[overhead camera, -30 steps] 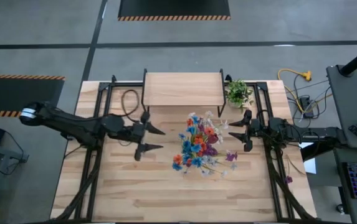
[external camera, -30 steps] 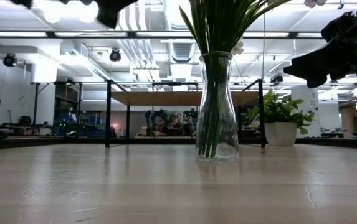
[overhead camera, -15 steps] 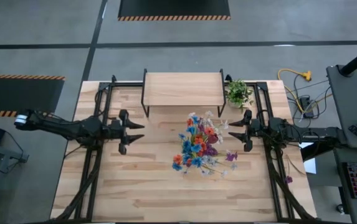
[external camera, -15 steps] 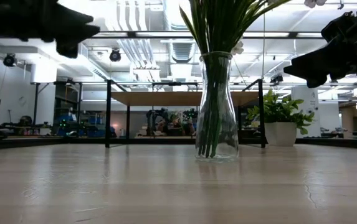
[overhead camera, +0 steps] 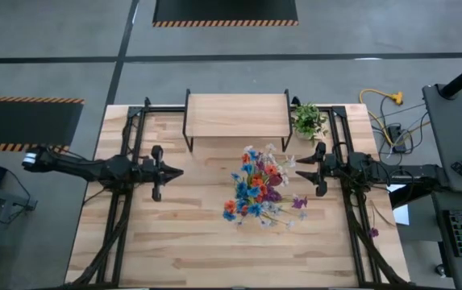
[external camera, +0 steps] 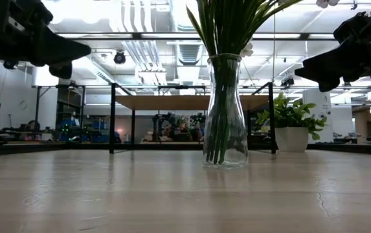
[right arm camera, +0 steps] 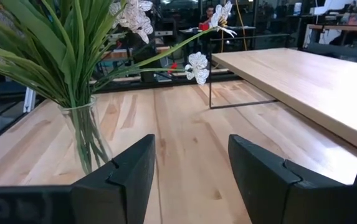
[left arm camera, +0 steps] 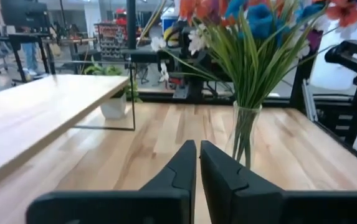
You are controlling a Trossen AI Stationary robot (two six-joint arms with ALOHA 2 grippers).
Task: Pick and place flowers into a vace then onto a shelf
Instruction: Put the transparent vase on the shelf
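The flowers [overhead camera: 256, 189] stand with their green stems in the clear glass vace [external camera: 224, 116]. The vace rests on its base at the middle of the table, in front of the shelf [overhead camera: 236, 115]. My left gripper [overhead camera: 181, 171] is shut, empty and level, left of the vace with its fingertips [left arm camera: 197, 144] pointing at it. My right gripper [overhead camera: 297, 169] hangs open and level on the vace's right, apart from the blossoms. In the right wrist view its fingers [right arm camera: 192, 143] have nothing between them.
A small potted plant [overhead camera: 308, 121] stands at the shelf's right end. The black arm frames [overhead camera: 126, 201] run along both sides of the table. A small purple blossom [overhead camera: 373, 233] lies near the table's right edge. Bare wood [overhead camera: 214, 250] lies in front of the vace.
My left gripper has drawn back toward the table's left edge, away from the vace, and sunk lower. Its fingers, spread wide a second ago, have shut on nothing. The vace, the flowers and my right arm have kept still.
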